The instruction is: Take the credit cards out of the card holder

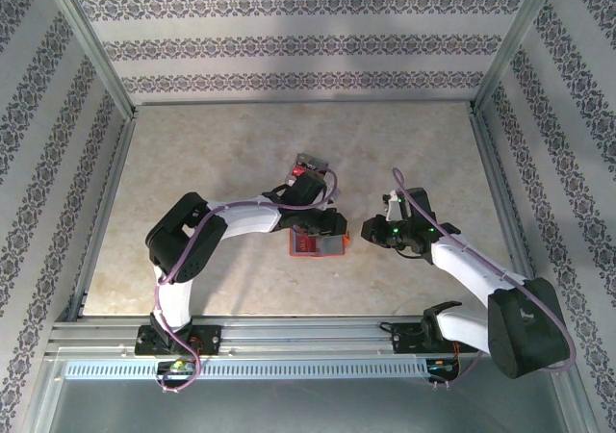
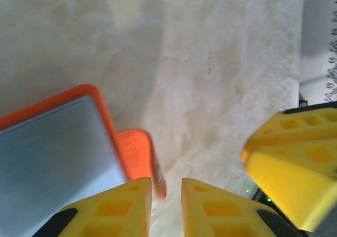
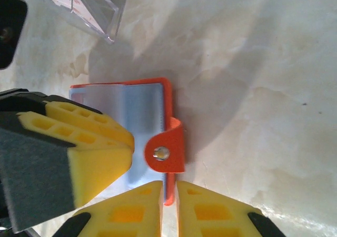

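No text, brand, number or sign is readable to me in any of the three views. The card holder (image 3: 134,116) shows plain orange-red edging, a grey-blue inner panel, a bare metal snap on its tab and a red card with a small light marking I can't read. The clear box (image 3: 87,5), at the top of the right wrist view, holds pale red-and-white contents too blurred for me to read.

Top view's bright and even, pretty sharp, just faint soft shadows on the table (image 1: 241,144). Left wrist cam is a bit soft — card holder (image 2: 47,158) and left gripper (image 2: 166,183) fairly clear, other gripper at the right out of focus, everything pale and washed out up top. Right wrist is crisper — big soft shadow across the table, tiny glint on the snap (image 3: 161,152).
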{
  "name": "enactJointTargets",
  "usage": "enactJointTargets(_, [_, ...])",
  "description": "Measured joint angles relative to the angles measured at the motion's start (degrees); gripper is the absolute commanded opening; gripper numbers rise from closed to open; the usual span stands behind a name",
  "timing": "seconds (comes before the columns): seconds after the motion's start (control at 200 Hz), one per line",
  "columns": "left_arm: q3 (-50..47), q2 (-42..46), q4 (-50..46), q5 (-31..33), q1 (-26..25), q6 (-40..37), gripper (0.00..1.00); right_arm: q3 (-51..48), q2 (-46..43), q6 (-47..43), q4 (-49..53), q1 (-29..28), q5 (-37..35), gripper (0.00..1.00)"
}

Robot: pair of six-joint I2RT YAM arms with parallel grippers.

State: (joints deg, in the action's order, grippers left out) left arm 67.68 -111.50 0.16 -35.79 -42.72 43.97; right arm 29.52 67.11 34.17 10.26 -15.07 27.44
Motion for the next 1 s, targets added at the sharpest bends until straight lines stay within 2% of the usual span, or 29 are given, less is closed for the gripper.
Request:
enactJointTargets(0.23, [2.75, -2.47, 0.7, -1.18, -0.57, 0.02, 0.22, -0.42, -1.2, -0.02, 1.4, 1.86, 1.64, 0.15])
enactJointTargets(0.41, [3.3, -0.59, -0.46, -0.85, -0.72, -0.5, 0.24, -0.42, -1.84, -0.04, 1.84, 2.23, 2.93, 0.15])
enactJointTargets(0.565, [-0.61, 8.76, -2.73, 2.73, 0.55, -1.53, 0.28, -0.42, -1.81, -0.13, 2.12, 2.21, 3.76, 0.15])
enactJointTargets(0.705, [-9.18, 18.16, -3.15, 5.73, 4.94, -1.46, 0.29, -0.2, -0.92, -0.7, 2.16, 1.73, 4.13, 0.15])
enactJointTargets(0.814, [-14.23, 19.58, -4.07, 7.61, 7.58, -1.42, 0.31, 0.81, 1.49, -1.31, 2.05, -0.11, 4.72, 0.23])
enactJointTargets(0.889, [-16.24, 19.41, -4.94, 8.07, 7.58, -1.42, 0.32, 1.68, 3.3, -1.36, 1.53, -1.81, 5.09, 0.26])
enactJointTargets(1.004, [-17.68, 19.41, -5.35, 8.39, 7.69, -0.76, 0.33, 3.34, 5.99, -1.51, 0.7, -4.37, 5.14, 0.35])
